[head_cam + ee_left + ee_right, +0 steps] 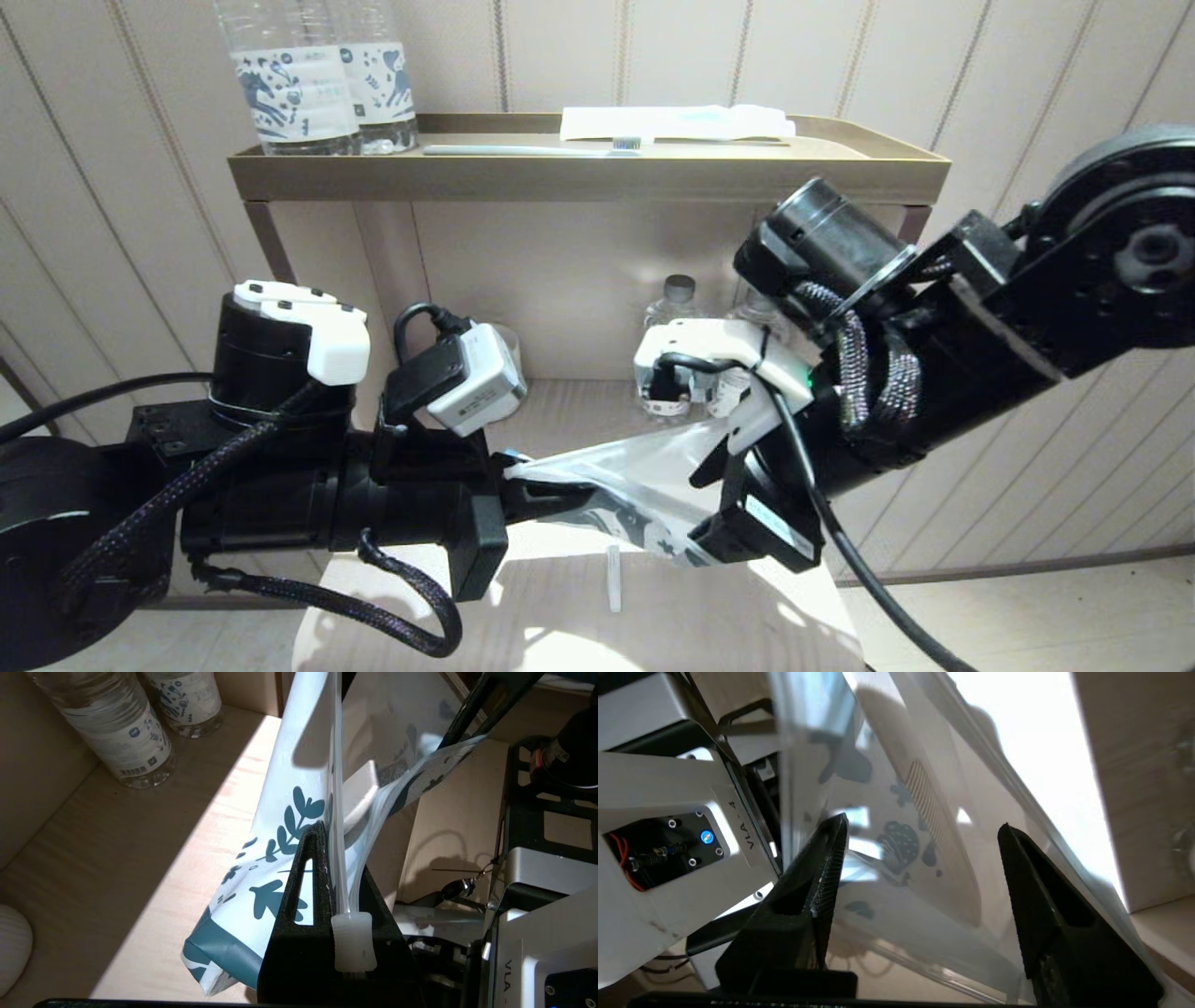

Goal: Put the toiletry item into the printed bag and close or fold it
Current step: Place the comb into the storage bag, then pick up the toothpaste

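Midway at best. Bag [621,476] hangs stretched at centre frame, mouth parted, zip unsealed. Left gripper [334,849] clamps its zip end; right gripper [920,858] straddles it, jaws wide, gripping nothing. Narrow white stick [613,579] lies on table [560,625] below, lower centre; pale rounded piece [359,793] shows inside mouth. Loaded or not: cannot tell. Closing remains.

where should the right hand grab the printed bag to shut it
Grip the zip strip along the printed bag, near the end away from the shut left hand. Come from the right, jaws straddling the thin edge: the bag hangs stretched, its strip a flat ridge.
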Motion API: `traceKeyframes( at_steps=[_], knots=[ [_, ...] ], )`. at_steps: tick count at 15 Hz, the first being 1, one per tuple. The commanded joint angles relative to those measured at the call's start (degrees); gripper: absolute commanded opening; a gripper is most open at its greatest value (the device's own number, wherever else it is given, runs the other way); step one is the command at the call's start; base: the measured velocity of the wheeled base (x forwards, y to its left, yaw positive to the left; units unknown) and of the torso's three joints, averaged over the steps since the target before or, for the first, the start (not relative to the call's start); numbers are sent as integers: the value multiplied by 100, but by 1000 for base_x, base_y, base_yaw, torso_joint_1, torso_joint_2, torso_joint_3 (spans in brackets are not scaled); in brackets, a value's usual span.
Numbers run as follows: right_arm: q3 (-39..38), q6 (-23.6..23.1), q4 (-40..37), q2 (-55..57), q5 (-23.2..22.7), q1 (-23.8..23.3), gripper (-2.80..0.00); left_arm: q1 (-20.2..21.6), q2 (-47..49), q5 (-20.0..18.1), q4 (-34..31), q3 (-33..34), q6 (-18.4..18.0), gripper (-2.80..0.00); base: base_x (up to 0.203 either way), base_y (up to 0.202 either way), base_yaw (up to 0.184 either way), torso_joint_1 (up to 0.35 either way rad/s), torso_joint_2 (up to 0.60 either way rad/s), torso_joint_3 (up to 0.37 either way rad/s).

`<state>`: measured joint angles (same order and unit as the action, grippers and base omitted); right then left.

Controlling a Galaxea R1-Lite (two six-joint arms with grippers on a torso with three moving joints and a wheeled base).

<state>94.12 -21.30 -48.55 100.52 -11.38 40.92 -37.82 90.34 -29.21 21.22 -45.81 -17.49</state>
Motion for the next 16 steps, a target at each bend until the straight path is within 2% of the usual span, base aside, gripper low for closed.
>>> traceKeyframes(
  at_steps=[1,4,7,12,14,16],
  knots=[
    [340,6,-48,-431,4,-8,0,9,45,-6,-4,-7,-8,-280,0,0,0,0,0,0],
    [451,35,-74,-1005,-24,-249,0,11,46,3,-9,-33,-7,-280,0,0,0,0,0,0],
    [-129,185,-51,-1313,-64,-509,0,11,96,28,-8,-15,-8,-280,0,0,0,0,0,0],
    [-815,236,58,-1607,-258,-552,0,66,168,38,-4,6,-43,-280,0,0,0,0,0,0],
    [-1288,406,432,-1768,-252,-634,0,277,92,38,-12,6,-47,-280,0,0,0,0,0,0],
    [-1841,680,1178,-1955,-219,-749,0,621,-55,38,-56,62,-17,-280,0,0,0,0,0,0]
  ],
)
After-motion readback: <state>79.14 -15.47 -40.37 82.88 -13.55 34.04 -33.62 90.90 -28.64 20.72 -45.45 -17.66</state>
